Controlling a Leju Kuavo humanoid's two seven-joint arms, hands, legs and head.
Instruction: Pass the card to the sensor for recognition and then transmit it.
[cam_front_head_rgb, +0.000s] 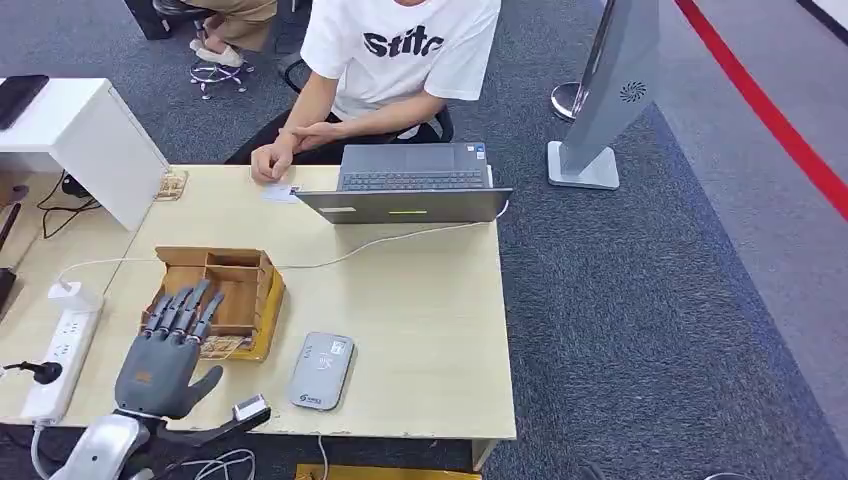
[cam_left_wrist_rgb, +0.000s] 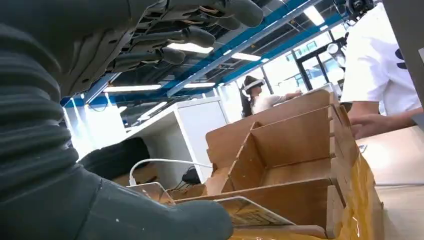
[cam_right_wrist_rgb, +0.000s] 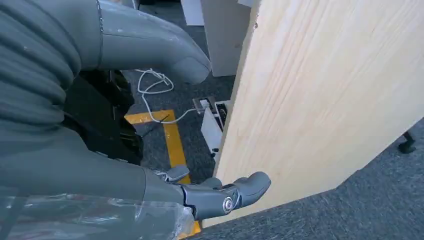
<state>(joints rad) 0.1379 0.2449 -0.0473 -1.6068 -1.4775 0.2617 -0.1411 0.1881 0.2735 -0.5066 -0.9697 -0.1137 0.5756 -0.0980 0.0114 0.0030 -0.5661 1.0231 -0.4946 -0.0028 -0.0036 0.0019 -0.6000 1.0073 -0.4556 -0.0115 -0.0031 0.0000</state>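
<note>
A: Where is the left hand?
B: Hovering with fingers spread and empty over the wooden box, where a card lies ready for picking.
A: The sensor?
B: Just beside the box.
A: The right hand?
B: Hanging loose, holding nothing, beside the table.

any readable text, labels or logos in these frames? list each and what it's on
"Stitc": black letters on the person's white T-shirt, head view; the word's end runs into a fold.
Grey card reader: small marks and a label, too small to read.
Card in the wooden box: print too blurred to read.
Laptop: stickers, unreadable.
Left hand: orange mark, unreadable.
</note>
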